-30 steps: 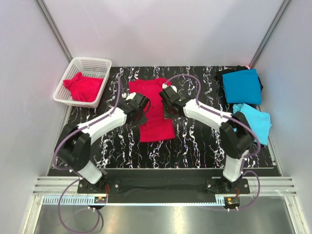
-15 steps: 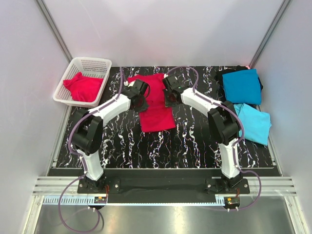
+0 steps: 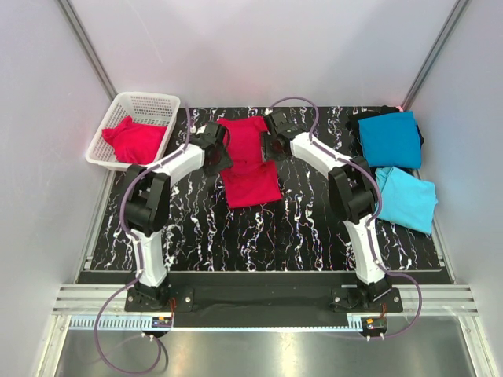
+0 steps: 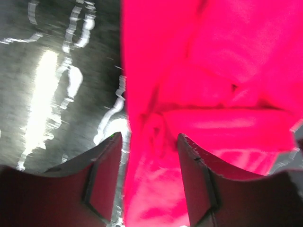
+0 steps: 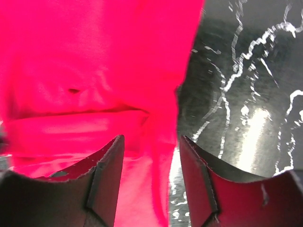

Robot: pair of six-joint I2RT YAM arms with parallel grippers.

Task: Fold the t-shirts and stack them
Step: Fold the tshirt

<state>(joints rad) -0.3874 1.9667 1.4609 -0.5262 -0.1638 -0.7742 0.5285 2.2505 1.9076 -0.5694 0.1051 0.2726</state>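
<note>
A crimson-red t-shirt [image 3: 248,161] lies on the black marbled table [image 3: 299,228], folded into a short rectangle with a crease across its middle. My left gripper [image 3: 218,154] is at its left edge and my right gripper [image 3: 272,146] at its right edge. In the left wrist view the left gripper [image 4: 149,142] stands open over the cloth's [image 4: 213,71] left edge. The right gripper [image 5: 152,142] is open too, above the cloth's [image 5: 94,61] right edge. A folded teal-blue t-shirt [image 3: 390,139] and a sky-blue one [image 3: 409,198] lie at the right.
A white mesh basket [image 3: 149,100] at the back left holds another red t-shirt [image 3: 134,140]. Grey walls close in the table on three sides. Both arms reach far toward the back, their cables looping above them.
Both grippers slid the whole red shirt a little toward the back, bunching it up across its middle. Both jaws then opened and let the cloth go.
</note>
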